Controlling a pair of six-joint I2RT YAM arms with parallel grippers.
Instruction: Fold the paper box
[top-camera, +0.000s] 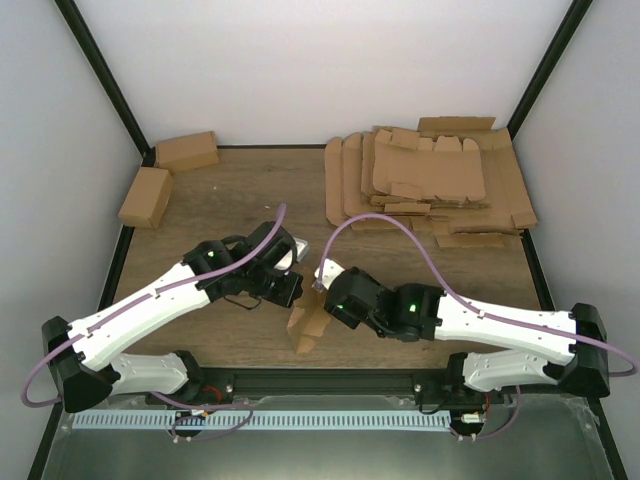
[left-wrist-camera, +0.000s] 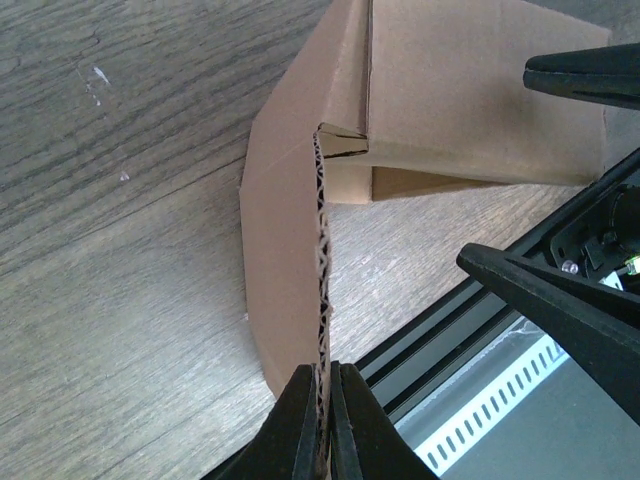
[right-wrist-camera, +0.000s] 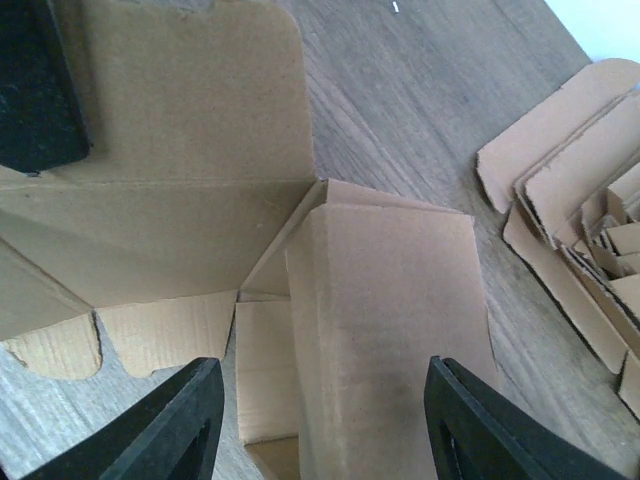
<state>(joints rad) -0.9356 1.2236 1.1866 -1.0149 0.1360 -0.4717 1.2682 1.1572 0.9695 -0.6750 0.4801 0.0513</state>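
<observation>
The paper box (top-camera: 309, 328) is a partly folded brown blank standing near the table's front edge, between the two arms. In the left wrist view my left gripper (left-wrist-camera: 322, 392) is shut on the corrugated edge of one upright panel of the paper box (left-wrist-camera: 283, 240). My right gripper (right-wrist-camera: 325, 420) stands open, its fingers either side of a raised panel of the paper box (right-wrist-camera: 385, 320) without pressing on it. From above, the left gripper (top-camera: 287, 284) and right gripper (top-camera: 322, 282) meet just above the box. The rest of the blank is bent at its creases to the left in the right wrist view.
A heap of flat cardboard blanks (top-camera: 430, 175) lies at the back right, also seen as blanks (right-wrist-camera: 570, 200) in the right wrist view. Two folded boxes (top-camera: 186, 152) (top-camera: 145, 196) sit at the back left. A black rail (left-wrist-camera: 470, 330) runs along the near table edge.
</observation>
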